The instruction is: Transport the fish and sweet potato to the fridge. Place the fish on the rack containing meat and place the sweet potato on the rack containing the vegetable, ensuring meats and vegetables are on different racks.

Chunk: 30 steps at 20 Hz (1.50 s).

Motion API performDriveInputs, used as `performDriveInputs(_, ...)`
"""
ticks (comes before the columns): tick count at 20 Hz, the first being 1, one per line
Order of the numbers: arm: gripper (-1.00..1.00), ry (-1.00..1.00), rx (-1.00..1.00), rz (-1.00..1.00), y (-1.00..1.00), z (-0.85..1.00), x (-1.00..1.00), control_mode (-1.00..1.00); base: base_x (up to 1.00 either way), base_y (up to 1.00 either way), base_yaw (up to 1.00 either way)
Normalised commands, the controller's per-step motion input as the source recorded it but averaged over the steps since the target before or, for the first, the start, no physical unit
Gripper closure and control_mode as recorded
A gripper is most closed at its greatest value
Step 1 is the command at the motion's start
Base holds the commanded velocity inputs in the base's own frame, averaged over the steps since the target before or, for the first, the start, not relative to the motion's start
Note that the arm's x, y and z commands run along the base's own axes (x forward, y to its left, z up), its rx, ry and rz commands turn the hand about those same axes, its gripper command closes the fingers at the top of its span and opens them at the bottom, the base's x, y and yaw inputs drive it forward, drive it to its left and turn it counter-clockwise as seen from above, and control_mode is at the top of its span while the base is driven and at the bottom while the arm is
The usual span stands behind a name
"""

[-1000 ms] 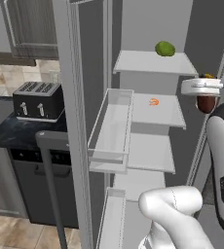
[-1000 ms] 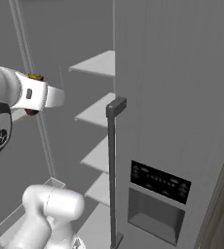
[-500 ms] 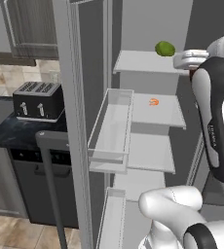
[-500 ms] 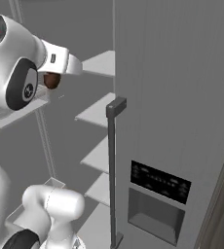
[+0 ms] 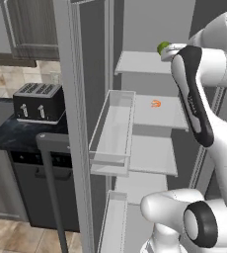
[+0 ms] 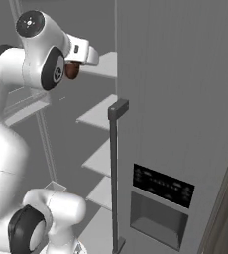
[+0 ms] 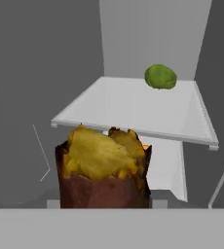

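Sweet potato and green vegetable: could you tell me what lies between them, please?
In the hand view, only bare pale shelf lies between the sweet potato, held in the claw, and the vegetable at the shelf's back.

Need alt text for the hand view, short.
A sweet potato with a yellow broken-open top is held close in front of an open fridge, short of the top shelf, where a green vegetable sits at the back.

a black toaster (image 5: pixel 38 102) sits on the dark counter (image 5: pixel 12 136) above a dishwasher (image 5: pixel 39 190).
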Motion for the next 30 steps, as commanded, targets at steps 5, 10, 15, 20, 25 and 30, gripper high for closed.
performDriveInputs(5, 1.0, 0.2, 0.0, 0.0, -0.01, -0.17, 0.95, -1.0, 0.0, 0.0, 0.0)
performDriveInputs(10, 1.0, 0.1, 0.0, 0.0, -0.08, -0.16, 0.94, -1.0, 0.0, 0.0, 0.0)
performDriveInputs(15, 1.0, 0.01, 0.0, 0.0, -0.15, -0.09, 0.8, -1.0, 0.0, 0.0, 0.0)
performDriveInputs(20, 1.0, 0.09, 0.0, 0.0, -0.06, -0.28, 0.77, -1.0, 0.0, 0.0, 0.0)
performDriveInputs(25, 1.0, 0.11, 0.0, 0.0, -0.08, -0.33, 0.89, -1.0, 0.0, 0.0, 0.0)
performDriveInputs(30, 1.0, 0.1, 0.0, 0.0, -0.19, -0.2, 0.76, -1.0, 0.0, 0.0, 0.0)
